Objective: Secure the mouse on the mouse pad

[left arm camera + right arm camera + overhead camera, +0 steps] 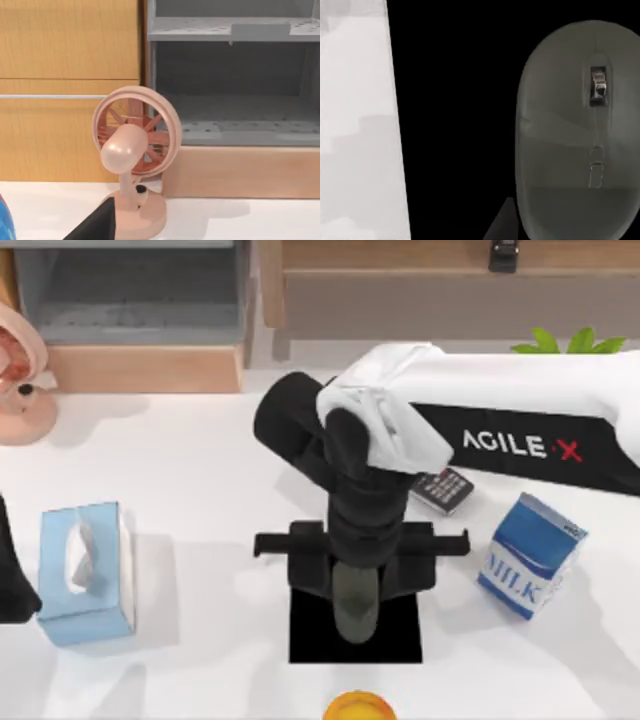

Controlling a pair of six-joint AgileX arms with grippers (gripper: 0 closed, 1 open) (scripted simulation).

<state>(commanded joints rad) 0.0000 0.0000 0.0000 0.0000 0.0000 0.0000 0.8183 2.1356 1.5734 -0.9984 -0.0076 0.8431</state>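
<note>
The dark grey mouse lies on the black mouse pad near the table's front middle. In the right wrist view the mouse rests on the mouse pad, close below the camera, with white table beside the pad. My right gripper hangs directly over the mouse's rear end. Its fingers stand closed in against the sides of the mouse. My left arm stays parked at the left edge of the table.
A blue tissue box stands at the left. To the right are a milk carton and a black keypad device. An orange object sits at the front edge. A pink fan and a grey shelf are at the back left.
</note>
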